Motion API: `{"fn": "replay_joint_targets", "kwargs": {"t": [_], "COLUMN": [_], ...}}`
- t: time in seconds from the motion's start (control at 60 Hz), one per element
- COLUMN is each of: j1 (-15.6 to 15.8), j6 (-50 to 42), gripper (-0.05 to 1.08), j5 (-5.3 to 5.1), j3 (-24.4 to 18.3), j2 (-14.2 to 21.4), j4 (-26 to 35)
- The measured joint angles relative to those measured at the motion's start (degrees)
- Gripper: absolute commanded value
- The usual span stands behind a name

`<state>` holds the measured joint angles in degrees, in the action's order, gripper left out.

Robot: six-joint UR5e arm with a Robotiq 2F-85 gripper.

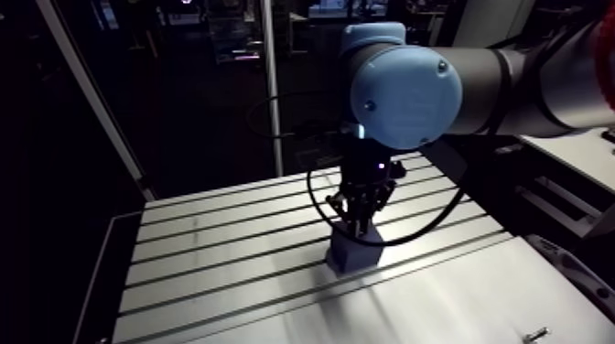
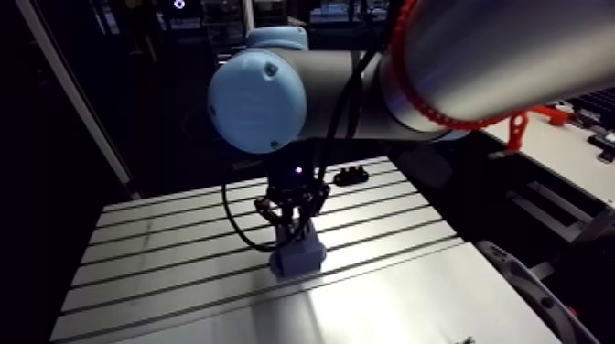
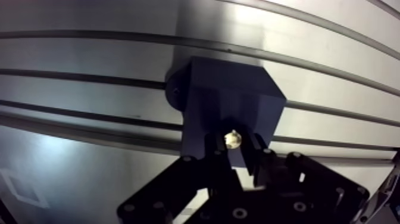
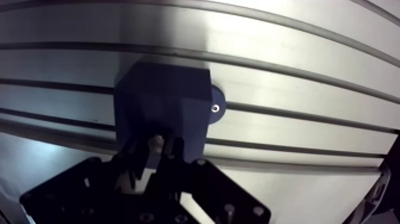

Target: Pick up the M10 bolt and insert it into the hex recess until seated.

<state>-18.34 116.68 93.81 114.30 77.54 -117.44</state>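
**Hand clamped on bolt, directly over blue block**

Wrist view: the hand (image 3: 233,148) is narrow, with its two black fingers (image 3: 257,152) pinched on the M10 bolt (image 3: 232,139). Only the bolt's shiny rounded end shows, poking out between the fingertips. A dark blue block (image 3: 229,98) sits just under and ahead of the hand on the slotted desk (image 3: 89,59). The bolt end overlaps the block's near upper edge. Cannot tell if it touches or has entered. The hex recess is hidden under the hand.

The two wrist eyes differ. The left eye shows a flat round ear (image 3: 173,90) on one flank of the block. The right eye shows an ear with a small screw (image 4: 215,108) on the opposite flank, lying flat on the desk over a slot.

Arm view: the hand comes straight down onto the block's top, wrist vertical. The fingers are too small and dark there to read the grip. This view adds two things the wrist view lacks:
- A small metal screw-like piece (image 1: 535,335) lies on the desk well apart from the hand, near the desk's front edge.
- A black part (image 2: 352,174) sits behind the hand at the desk's far edge.
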Motion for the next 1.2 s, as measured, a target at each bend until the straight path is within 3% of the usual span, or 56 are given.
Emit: {"fn": "replay_joint_targets", "kwargs": {"t": [1.2], "j1": [0.1], "j6": [4.6], "gripper": [0.72], "j5": [0.2], "j3": [-0.2], "j2": [0.1], "j4": [0.4]}}
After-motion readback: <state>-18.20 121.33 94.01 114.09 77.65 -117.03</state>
